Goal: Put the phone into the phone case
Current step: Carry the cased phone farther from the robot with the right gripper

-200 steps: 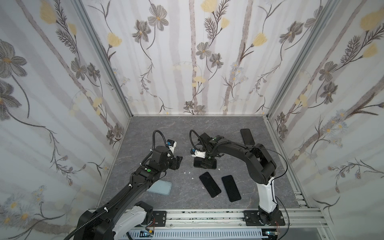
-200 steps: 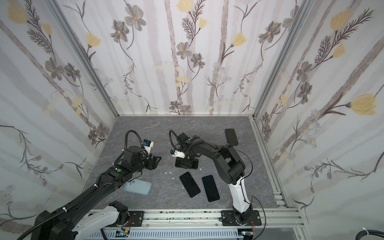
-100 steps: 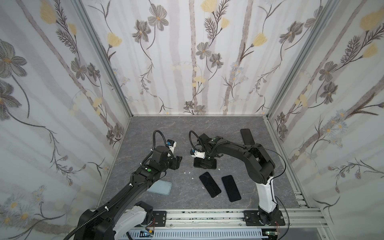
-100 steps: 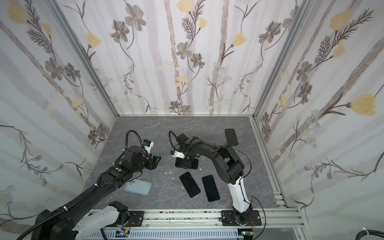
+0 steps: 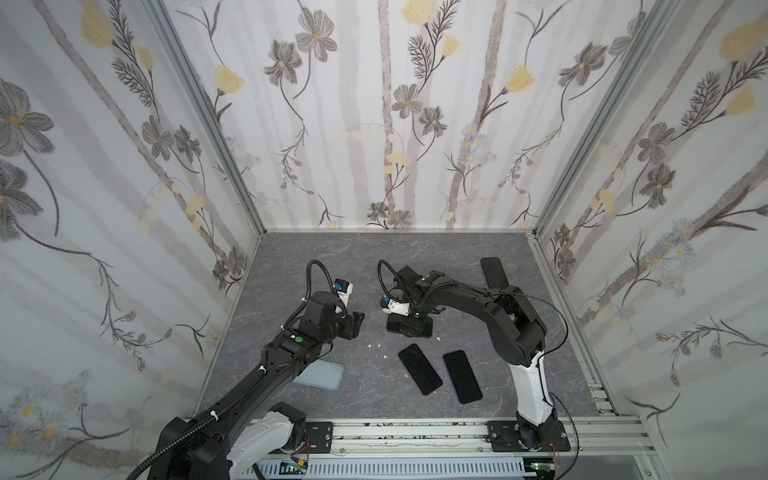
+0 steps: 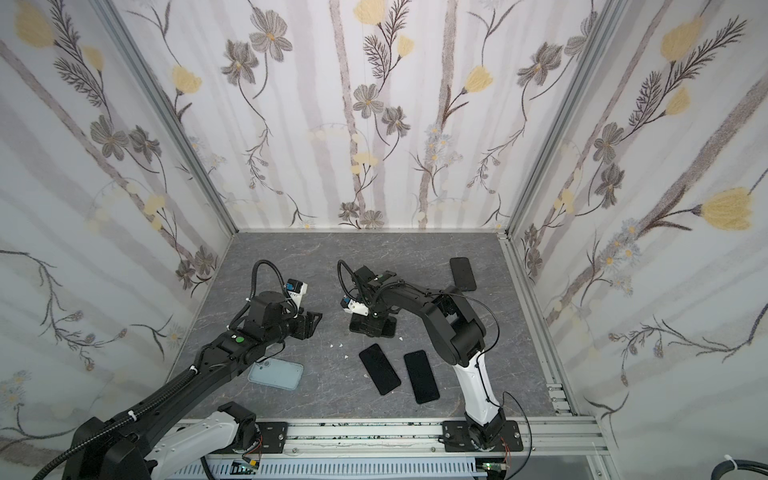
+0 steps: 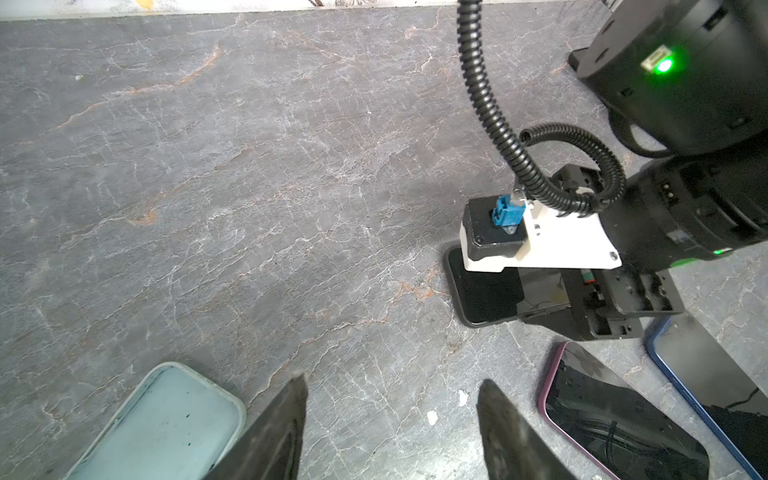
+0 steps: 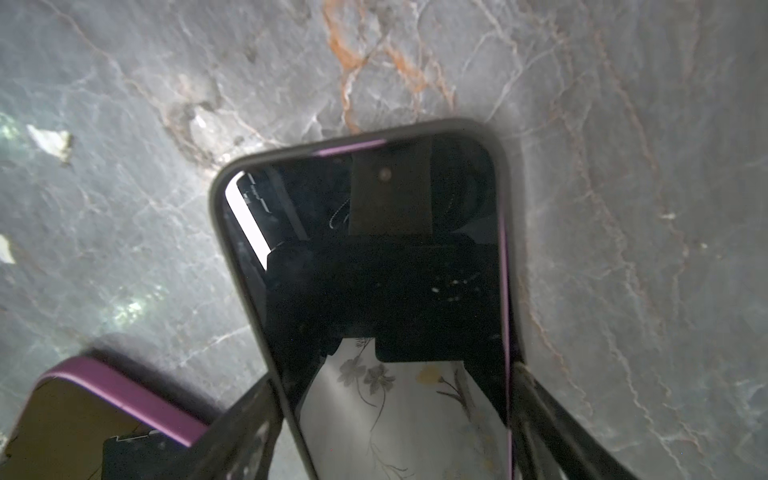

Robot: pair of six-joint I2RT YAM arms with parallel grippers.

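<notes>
Soft, even light is filling both top views; the phone screen is throwing bright glare, the floor around it still showing its veins

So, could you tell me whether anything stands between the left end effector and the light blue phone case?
Nothing visible does. The light blue phone case lies hollow up beside the open left end effector, only tabletop between them. In both top views the left arm hides part of it.

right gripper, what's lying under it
A dark-screened phone lies flat on the table under the right gripper, fingers at both long edges. The gripper covers part of it; whether they grip is unclear.
</notes>
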